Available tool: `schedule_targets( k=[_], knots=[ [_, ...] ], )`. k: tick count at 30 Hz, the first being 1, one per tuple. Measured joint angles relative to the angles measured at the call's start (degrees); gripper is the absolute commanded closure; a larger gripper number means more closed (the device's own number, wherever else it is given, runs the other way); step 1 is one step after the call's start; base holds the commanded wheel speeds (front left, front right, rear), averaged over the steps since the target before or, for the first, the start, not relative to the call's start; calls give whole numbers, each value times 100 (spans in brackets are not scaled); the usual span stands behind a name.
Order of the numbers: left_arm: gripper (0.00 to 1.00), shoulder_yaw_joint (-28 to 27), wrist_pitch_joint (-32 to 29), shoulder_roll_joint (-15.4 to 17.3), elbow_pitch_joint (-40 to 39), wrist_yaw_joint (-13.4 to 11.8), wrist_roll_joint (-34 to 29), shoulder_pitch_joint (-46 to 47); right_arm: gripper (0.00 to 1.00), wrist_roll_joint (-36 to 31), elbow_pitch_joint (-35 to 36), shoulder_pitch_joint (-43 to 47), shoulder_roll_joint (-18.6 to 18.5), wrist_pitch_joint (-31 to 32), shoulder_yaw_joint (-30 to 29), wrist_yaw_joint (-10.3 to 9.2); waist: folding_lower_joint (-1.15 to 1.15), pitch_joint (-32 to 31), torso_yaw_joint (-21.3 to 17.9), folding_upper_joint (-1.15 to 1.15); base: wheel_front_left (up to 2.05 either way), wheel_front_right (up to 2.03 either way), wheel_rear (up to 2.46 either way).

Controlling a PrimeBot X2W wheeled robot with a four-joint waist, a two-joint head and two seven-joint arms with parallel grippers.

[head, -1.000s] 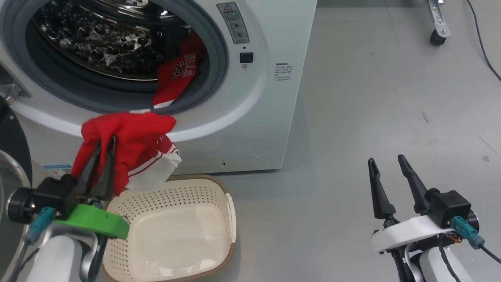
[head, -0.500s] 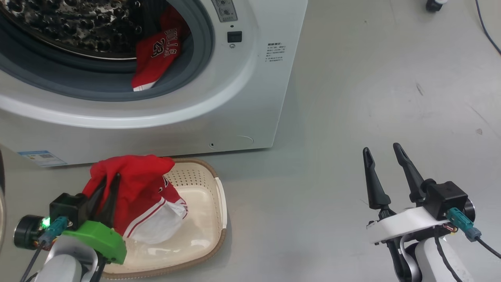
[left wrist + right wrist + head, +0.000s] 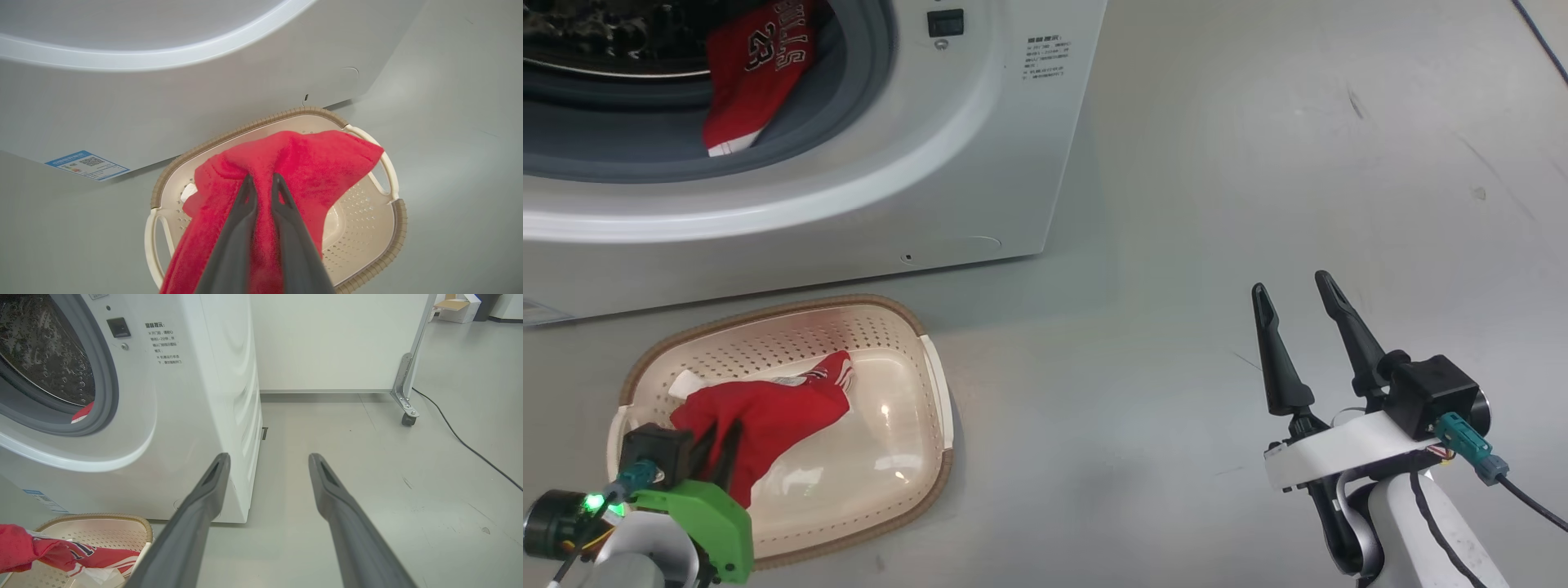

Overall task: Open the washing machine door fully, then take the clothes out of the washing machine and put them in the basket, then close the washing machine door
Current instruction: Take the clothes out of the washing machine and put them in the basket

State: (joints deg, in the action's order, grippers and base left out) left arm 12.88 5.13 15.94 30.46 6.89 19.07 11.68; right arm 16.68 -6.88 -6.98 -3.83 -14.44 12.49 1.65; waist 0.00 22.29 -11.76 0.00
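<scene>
Releasing looks to us like the step in hand, so we begin with our left hand (image 3: 262, 179). Its two dark fingers (image 3: 241, 228) are pinched almost together on a fold of the red garment (image 3: 768, 408), which bunches over the fingertips. The rest of the cloth trails down into the basket (image 3: 792, 339) and appears to rest on its bottom, toward the left half, with the white-striped trim pointing at the middle.

To do this well, we would spread the fingers wide while they are low inside the basket, then draw the hand straight up and slowly. That way the plush fabric should slide off instead of catching on a fingertip and being dragged back over the brown rim (image 3: 401, 222). The basket looks light, so a snagged fold could tip or shift it.

It sits on the grey floor (image 3: 1176, 245), just in front of the washing machine (image 3: 980, 163). Our right hand (image 3: 1291, 283) hovers over bare floor well to the right, fingers spread wide and holding nothing. We judge it need not move for this.

Farther off, the machine's grey-ringed mouth (image 3: 849, 82) stands uncovered. A second red garment (image 3: 747, 90) with white lettering hangs at its lower right, and we would fetch that one next.
</scene>
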Motion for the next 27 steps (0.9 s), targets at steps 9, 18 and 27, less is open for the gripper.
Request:
schedule_targets(
  k=[9, 18, 27],
  knots=[
    [100, -123, -100, 109, 485, 2, 46, 355, 0, -12, 36, -181, 40, 0, 44, -1, 0, 471, -354, 0, 0, 0, 0],
    [100, -197, -24, 111, 955, 2, 65, 564, 0, -11, 38, -244, 99, 0, 80, -23, 0, 810, -717, 0, 0, 0, 0],
    [100, -187, 73, 68, 1399, 2, 92, 729, 0, -2, 40, -313, 115, 0, -1, -77, 0, 944, -868, 0, 0, 0, 0]
  ],
)
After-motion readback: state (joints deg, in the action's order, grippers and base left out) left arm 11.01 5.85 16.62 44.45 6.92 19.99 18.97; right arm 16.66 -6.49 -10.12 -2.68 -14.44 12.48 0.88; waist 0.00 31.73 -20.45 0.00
